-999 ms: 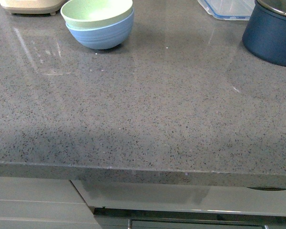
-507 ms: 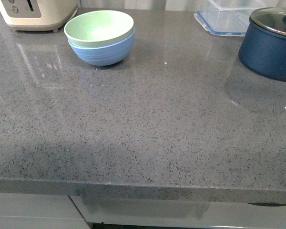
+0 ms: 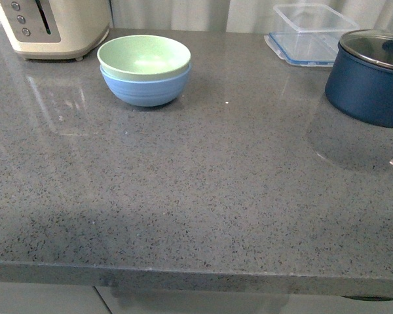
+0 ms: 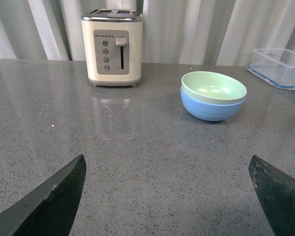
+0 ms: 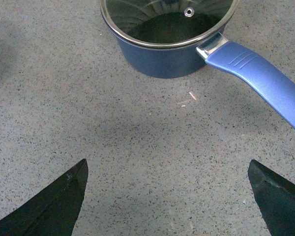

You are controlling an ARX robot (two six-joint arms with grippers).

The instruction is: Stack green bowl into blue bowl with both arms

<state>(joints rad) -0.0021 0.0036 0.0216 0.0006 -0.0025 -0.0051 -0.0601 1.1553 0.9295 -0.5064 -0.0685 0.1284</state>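
With the green bowl (image 3: 144, 56) nested in the blue bowl (image 3: 146, 87), both claws (image 4: 167, 196) (image 5: 167, 196) spread wide and empty, only a careless swing could topple the stack.

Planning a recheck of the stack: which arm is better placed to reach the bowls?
Probably the left: its open pincer faces the green bowl nested in the blue bowl. The right pincer looks at the pot.

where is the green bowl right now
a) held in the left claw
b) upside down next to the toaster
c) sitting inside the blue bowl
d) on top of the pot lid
c, the green bowl sits nested upright in the blue bowl, on the counter with nothing gripping either.
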